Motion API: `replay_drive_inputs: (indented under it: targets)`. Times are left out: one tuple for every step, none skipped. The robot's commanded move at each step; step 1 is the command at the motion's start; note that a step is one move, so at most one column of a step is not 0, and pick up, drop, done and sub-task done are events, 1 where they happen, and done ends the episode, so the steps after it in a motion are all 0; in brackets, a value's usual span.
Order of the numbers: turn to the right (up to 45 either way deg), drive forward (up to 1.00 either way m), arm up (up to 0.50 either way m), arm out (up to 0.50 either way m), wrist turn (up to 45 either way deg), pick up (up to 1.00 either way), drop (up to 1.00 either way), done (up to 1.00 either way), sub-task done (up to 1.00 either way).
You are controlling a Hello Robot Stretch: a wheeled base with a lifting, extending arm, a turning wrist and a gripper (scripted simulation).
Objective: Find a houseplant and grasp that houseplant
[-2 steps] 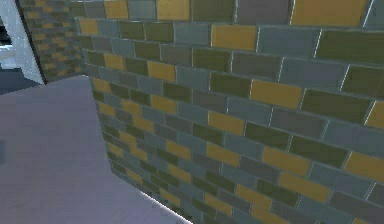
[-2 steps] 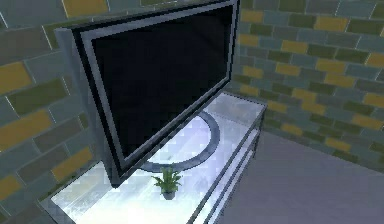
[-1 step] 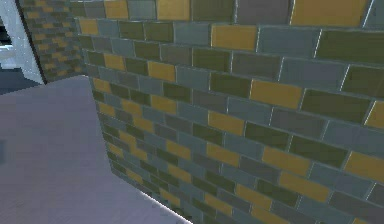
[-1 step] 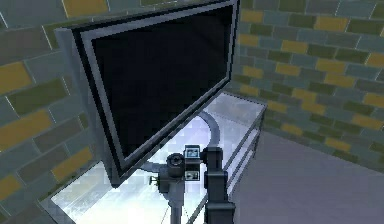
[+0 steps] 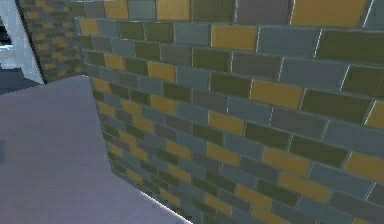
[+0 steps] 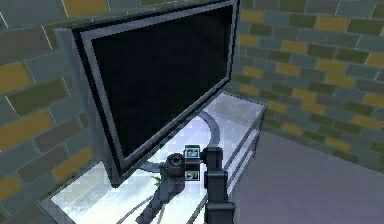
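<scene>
While scanning the forward view from its left: logging a pale upright strip (image 5: 8, 40) at the top corner, and beside it a far brick wall (image 5: 50, 22). Below those, flat purple-grey floor (image 5: 50, 150). Rightward, meeting a near brick wall (image 5: 250, 110) (yellow, grey and olive bricks in mixed rows) running from the upper middle down to the lower right.

Moving to the arm side view, left first: seeing a left brick wall (image 6: 28, 95) in the same colours, behind and left of a large television (image 6: 160, 70). Dark screen, grey frame, upright, turned somewhat toward the right. Standing on a pale glossy table (image 6: 240, 110) by way of a curved grey base (image 6: 208, 125). Low in the middle, below the screen's lower edge: claw (image 6: 163, 190), dark, with the table surface and the base close behind it. Cannot tell whether grasping anything or released (too much going on at its far end). Just right of the claw: two small white squares (image 6: 190, 154) with black marks, then the dark arm (image 6: 218, 195) rising from the bottom edge. Further right: a right brick wall (image 6: 320, 60), joining the left one at a corner near the television's upper right, with more purple-grey floor (image 6: 320, 180) beneath. As for the houseplant: cannot tell where.
</scene>
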Motion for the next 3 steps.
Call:
replay_drive_inputs:
  targets:
    - [0.0,0.00,0.00,0.00,45.0,0.00,0.00,0.00,0.00]
    - [0.0,0.00,0.00,0.00,45.0,0.00,0.00,0.00,0.00]
    - [0.0,0.00,0.00,0.00,27.0,0.00,0.00,0.00,0.00]
